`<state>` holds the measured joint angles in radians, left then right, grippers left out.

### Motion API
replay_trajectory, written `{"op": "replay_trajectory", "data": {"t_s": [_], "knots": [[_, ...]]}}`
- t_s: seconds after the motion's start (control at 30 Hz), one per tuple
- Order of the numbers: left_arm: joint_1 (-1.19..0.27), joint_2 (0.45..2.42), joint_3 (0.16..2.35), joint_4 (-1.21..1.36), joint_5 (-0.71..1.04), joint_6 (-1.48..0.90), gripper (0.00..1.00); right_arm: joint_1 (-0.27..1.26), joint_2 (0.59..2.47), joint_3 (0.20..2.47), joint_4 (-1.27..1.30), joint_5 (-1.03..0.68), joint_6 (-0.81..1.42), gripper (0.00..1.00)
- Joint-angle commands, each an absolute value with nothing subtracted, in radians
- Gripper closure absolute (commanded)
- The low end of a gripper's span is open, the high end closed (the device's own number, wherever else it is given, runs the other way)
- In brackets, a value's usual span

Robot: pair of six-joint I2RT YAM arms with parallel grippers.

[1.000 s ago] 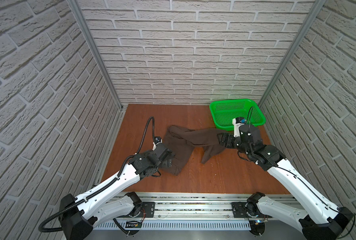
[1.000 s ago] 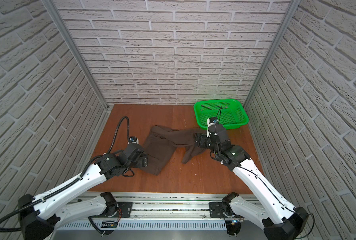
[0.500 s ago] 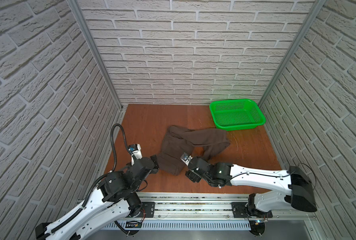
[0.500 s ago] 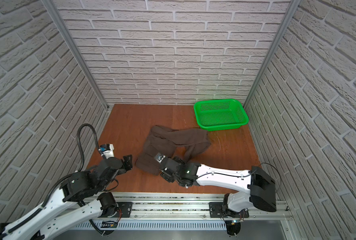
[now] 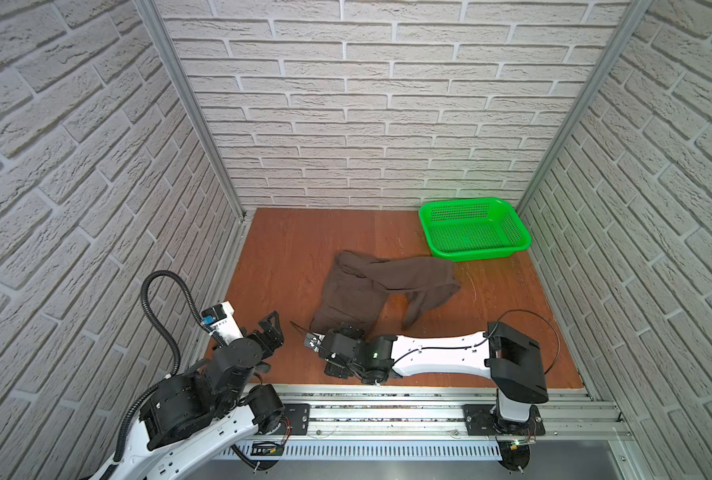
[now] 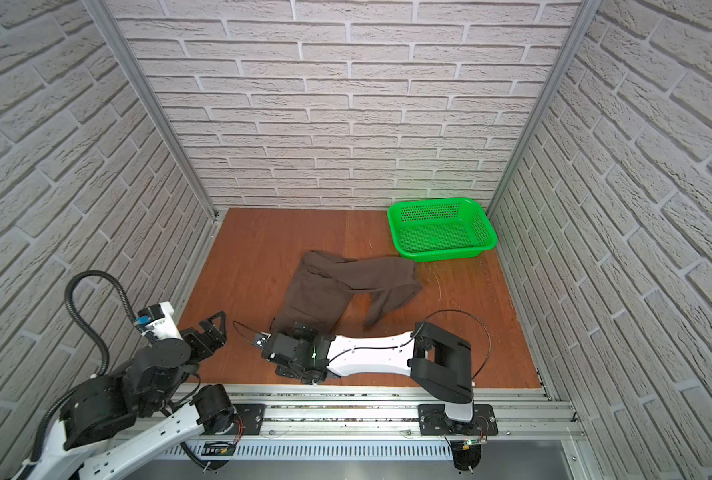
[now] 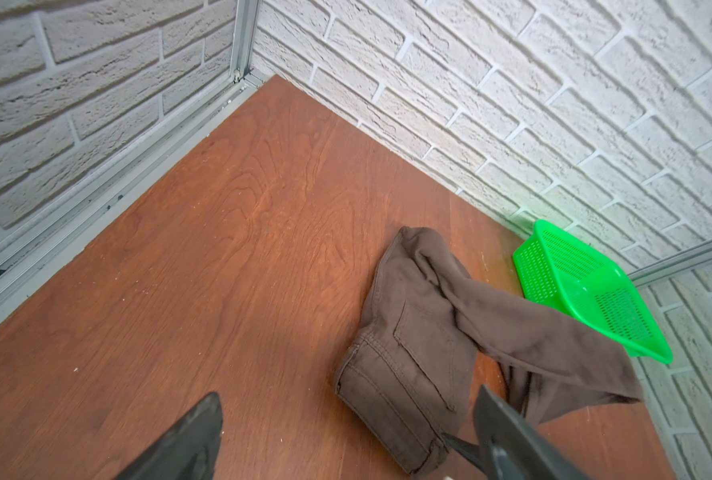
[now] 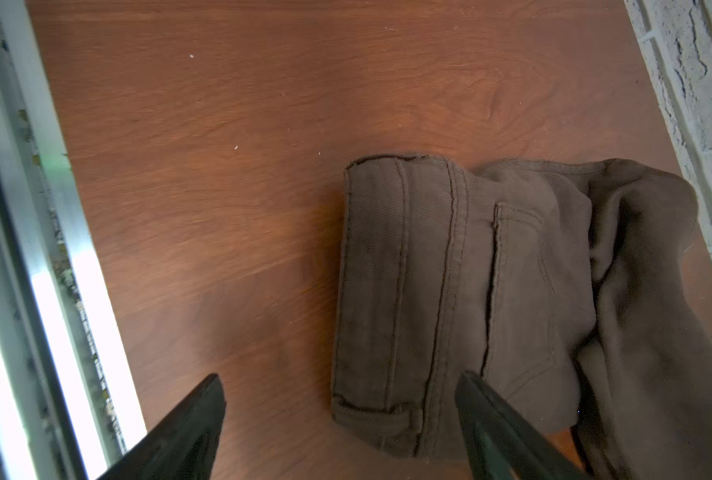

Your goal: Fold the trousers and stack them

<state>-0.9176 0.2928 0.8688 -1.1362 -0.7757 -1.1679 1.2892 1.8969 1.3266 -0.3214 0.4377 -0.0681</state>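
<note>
Right fingers are spread wide with nothing in them. In the right wrist view one finger hangs over bare counter and the other over the back pocket of the trousers, so the waistband end sits just ahead of the gap, a bit off to one side. In both top views that arm is stretched low along the front edge, with its tip right at the near end of the cloth.

Left fingers are wide open and empty too, hovering over bare wood. The trousers lie off to that arm's right, near but not touching.

The trousers are in the middle of the counter. The waistband is nearest the robot and the body runs away toward the back wall. The legs double over to the right toward the green basket, and one leg end trails back toward the front. Not flat, so I'd say the folding has barely started.

So the long axis goes near-to-far, and the right arm is clearly the closer one. My guess is it pinches the waistband corner, but it'd need to shift sideways so both fingers straddle the edge, otherwise it may only catch the top layer.
</note>
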Motion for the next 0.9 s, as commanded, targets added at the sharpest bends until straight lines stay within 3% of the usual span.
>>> {"op": "replay_trajectory", "data": {"t_s": [0.0,0.2,0.27,0.3,0.33,0.4,0.43,0.47,0.67,0.87], "knots": [[-0.921,0.279,0.884,-1.173,-0.82,-1.169,0.06,1.286,1.95,1.376,-0.3,0.52,-0.065,0.09],[-0.92,0.267,0.893,-1.2,-0.827,-1.169,0.05,1.243,2.074,1.459,-0.303,0.603,-0.042,0.08],[-0.92,0.263,0.896,-1.202,-0.827,-1.163,0.05,1.222,2.085,1.472,-0.3,0.62,-0.037,0.14],[-0.919,0.262,0.898,-1.202,-0.827,-1.159,0.06,1.215,2.086,1.478,-0.305,0.623,-0.038,0.22],[-0.92,0.264,0.899,-1.202,-0.825,-1.154,0.08,1.208,2.083,1.487,-0.318,0.613,-0.045,0.37],[-0.919,0.273,0.899,-1.201,-0.821,-1.141,0.12,1.201,2.065,1.516,-0.365,0.6,-0.045,0.76],[-0.92,0.282,0.9,-1.2,-0.818,-1.134,0.13,1.201,2.042,1.526,-0.387,0.594,-0.046,0.89],[-0.92,0.293,0.899,-1.198,-0.814,-1.128,0.14,1.201,2.006,1.525,-0.402,0.572,-0.045,0.94],[-0.92,0.386,0.881,-1.137,-0.779,-1.072,0.1,1.156,1.679,1.485,-0.513,0.46,0.063,0.94],[-0.92,0.544,0.834,-0.918,-0.666,-0.943,0.05,0.953,1.386,1.493,-0.645,0.31,0.292,0.94]]}}
